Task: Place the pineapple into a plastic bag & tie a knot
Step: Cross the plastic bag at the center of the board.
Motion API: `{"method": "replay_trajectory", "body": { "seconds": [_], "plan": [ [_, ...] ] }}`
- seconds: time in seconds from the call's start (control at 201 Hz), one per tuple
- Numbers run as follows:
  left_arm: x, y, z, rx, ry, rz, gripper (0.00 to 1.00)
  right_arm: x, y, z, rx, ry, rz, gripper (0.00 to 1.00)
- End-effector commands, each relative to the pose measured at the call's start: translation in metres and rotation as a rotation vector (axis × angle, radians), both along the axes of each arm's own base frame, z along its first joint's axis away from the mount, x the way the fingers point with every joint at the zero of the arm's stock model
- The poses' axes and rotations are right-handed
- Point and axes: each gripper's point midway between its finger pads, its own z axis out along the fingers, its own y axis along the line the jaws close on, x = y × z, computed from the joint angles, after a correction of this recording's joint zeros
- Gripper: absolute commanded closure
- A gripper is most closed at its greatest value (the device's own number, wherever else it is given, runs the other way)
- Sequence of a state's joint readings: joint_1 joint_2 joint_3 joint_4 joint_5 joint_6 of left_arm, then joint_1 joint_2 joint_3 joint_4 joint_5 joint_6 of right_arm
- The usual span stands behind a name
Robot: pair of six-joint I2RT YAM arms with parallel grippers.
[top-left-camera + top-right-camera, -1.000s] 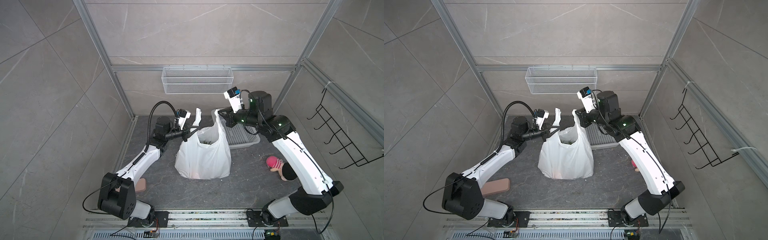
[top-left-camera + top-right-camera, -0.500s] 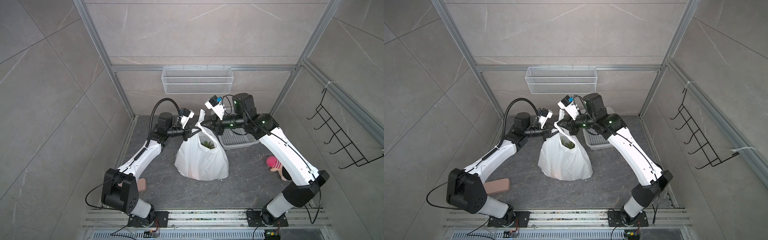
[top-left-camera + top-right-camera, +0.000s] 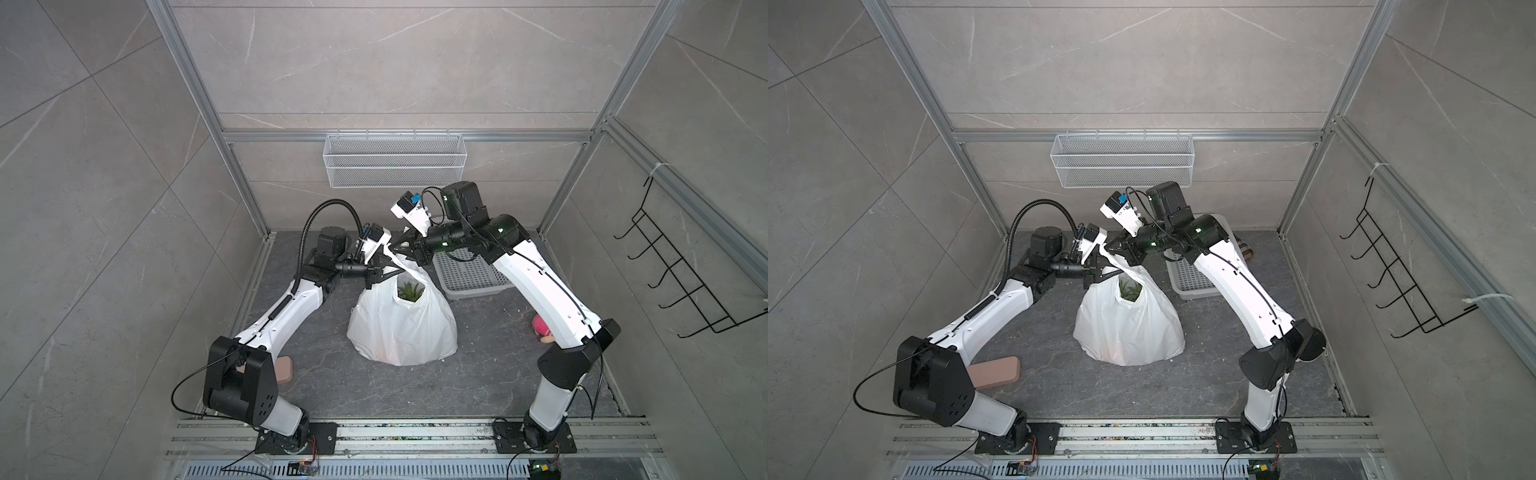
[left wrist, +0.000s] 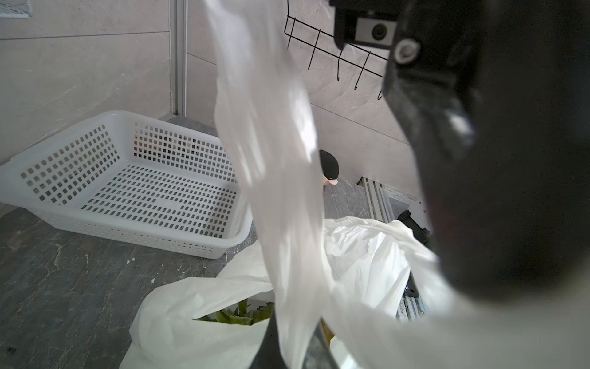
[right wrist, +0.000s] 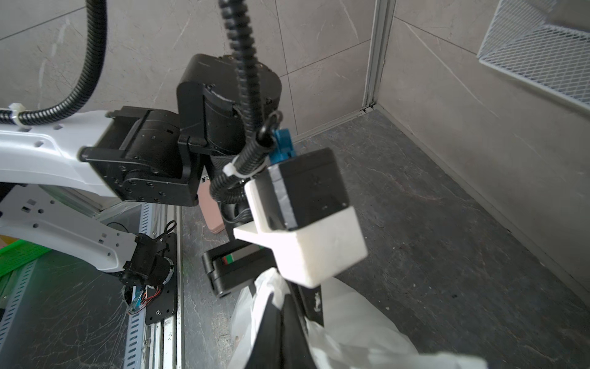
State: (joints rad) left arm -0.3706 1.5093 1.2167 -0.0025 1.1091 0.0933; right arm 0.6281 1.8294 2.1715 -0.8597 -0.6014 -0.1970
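White plastic bag [image 3: 401, 328] stands centre frame on the floor [image 3: 498, 374], pineapple [image 3: 410, 291] crown showing in its mouth. Just above it, left gripper [image 3: 384, 272] and right gripper [image 3: 402, 250] are each pinched tight on a handle strip [image 4: 281, 179]. Film looks thin, slick and easily torn, so grip the bunched handles, not the body.

No text, label, brand or number could be read anywhere. In the right wrist view, a small white imprint sat on a black gripper finger [image 5: 315, 303], but it was too blurred to make out.
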Motion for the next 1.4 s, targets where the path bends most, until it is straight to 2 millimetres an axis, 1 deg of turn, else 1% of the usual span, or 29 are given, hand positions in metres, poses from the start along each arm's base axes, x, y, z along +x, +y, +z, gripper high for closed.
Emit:
{"method": "replay_trajectory", "body": {
  "seconds": [0.0,0.125,0.304,0.413,0.533,0.637,0.792,0.976,1.091,1.225,1.265,1.285,1.335,1.355,1.399],
  "plan": [
    [-0.023,0.003,0.033,-0.054,-0.105,-0.091,0.9,0.011,-0.002,-0.006,-0.046,-0.032,-0.034,1.0],
    [-0.023,0.002,0.035,-0.058,-0.099,-0.1,0.84,0.02,-0.002,-0.003,-0.052,-0.048,-0.068,1.0],
    [-0.022,0.002,0.038,-0.066,-0.096,-0.103,0.78,0.023,0.0,-0.003,-0.048,-0.054,-0.078,1.0],
    [-0.023,0.002,0.041,-0.069,-0.103,-0.102,0.68,0.021,0.001,-0.003,-0.047,-0.056,-0.076,1.0],
    [-0.018,0.001,0.044,-0.075,-0.107,-0.079,0.58,0.016,0.003,-0.002,-0.044,-0.058,-0.058,1.0],
    [-0.011,0.0,0.046,-0.081,-0.094,-0.054,0.53,0.009,0.006,-0.001,-0.035,-0.053,-0.029,1.0],
    [-0.004,-0.001,0.044,-0.076,-0.085,-0.021,0.52,0.004,0.008,-0.002,-0.037,-0.053,-0.008,1.0],
    [-0.004,0.001,0.048,-0.091,-0.103,-0.013,0.51,0.001,0.008,-0.005,-0.046,-0.053,0.001,1.0],
    [-0.008,0.002,0.051,-0.099,-0.119,-0.019,0.49,0.002,0.006,-0.008,-0.056,-0.056,-0.004,1.0],
    [-0.008,0.002,0.051,-0.1,-0.125,-0.017,0.49,0.002,0.006,-0.005,-0.047,-0.059,-0.009,1.0],
    [-0.008,0.001,0.051,-0.101,-0.124,-0.021,0.52,0.002,0.007,-0.005,-0.045,-0.06,-0.009,1.0],
    [-0.008,0.001,0.051,-0.102,-0.122,-0.024,0.55,0.003,0.007,-0.004,-0.042,-0.06,-0.01,1.0],
    [-0.007,0.001,0.051,-0.102,-0.117,-0.023,0.71,0.004,0.007,-0.003,-0.04,-0.062,-0.013,1.0],
    [-0.006,0.0,0.05,-0.101,-0.114,-0.025,0.75,0.004,0.007,-0.003,-0.039,-0.062,-0.013,1.0],
    [-0.007,0.0,0.049,-0.101,-0.113,-0.03,0.79,0.005,0.008,-0.001,-0.035,-0.062,-0.018,1.0]
  ]
}}
